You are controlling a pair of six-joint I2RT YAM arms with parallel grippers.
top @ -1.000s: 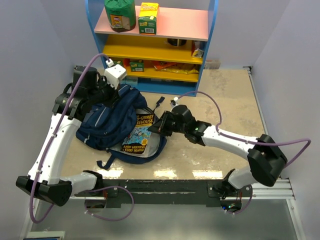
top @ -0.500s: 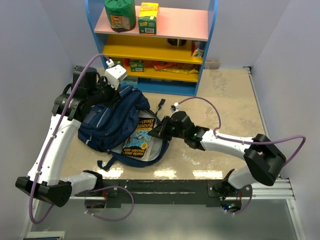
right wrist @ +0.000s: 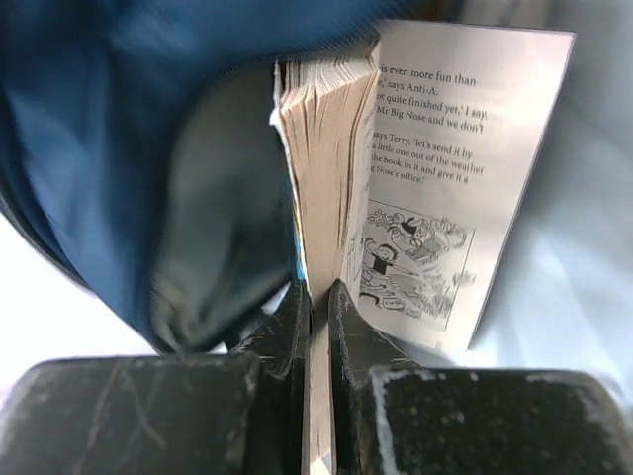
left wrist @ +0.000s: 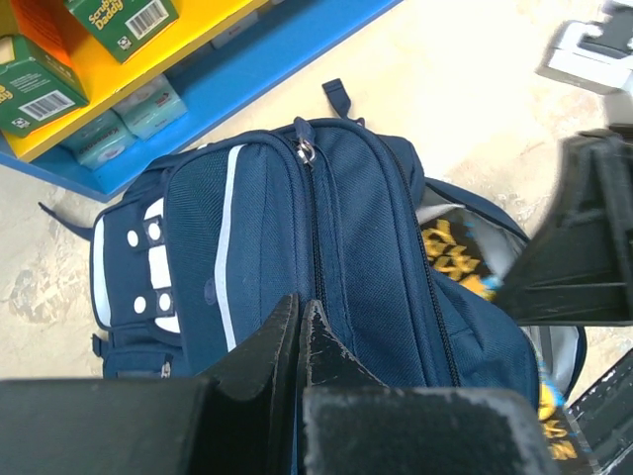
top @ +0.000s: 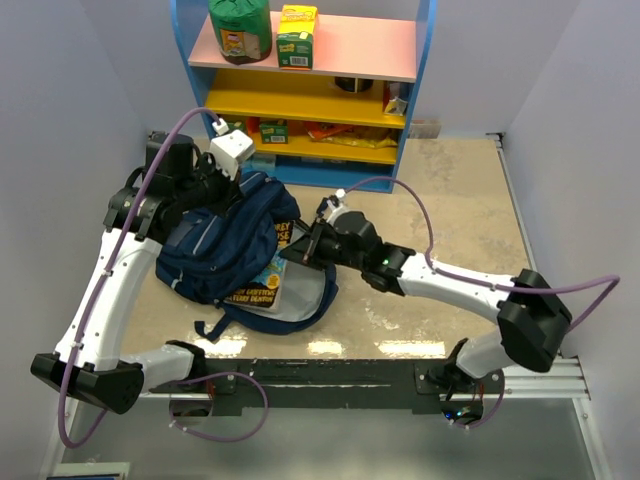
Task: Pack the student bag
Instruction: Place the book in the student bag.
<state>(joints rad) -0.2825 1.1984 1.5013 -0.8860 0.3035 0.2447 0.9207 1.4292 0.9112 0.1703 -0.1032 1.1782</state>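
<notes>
Right, the relation to watch is the book's line against the mouth of the student bag. The bag lies on the table in front of the left arm, its unzipped mouth facing the right arm, pale lining showing along the near right rim. Your right gripper is shut, fingertips against the book's long page edge. In the wrist view the page block runs past the fingertips both ways, so the book's long axis runs along the opening, across the gripper's direction. In the overhead view part of the cover lies inside the rim, partly under the navy top flap.

The right arm is the one at the mouth. The left gripper sits at the far top of the bag with its fingers pressed together right against the navy fabric. Whether they pinch any cloth, you cannot tell from here.

Judging by this, the next push should go across the book's width, left into the bag. The flap hangs close over the upper corner and could catch it.
</notes>
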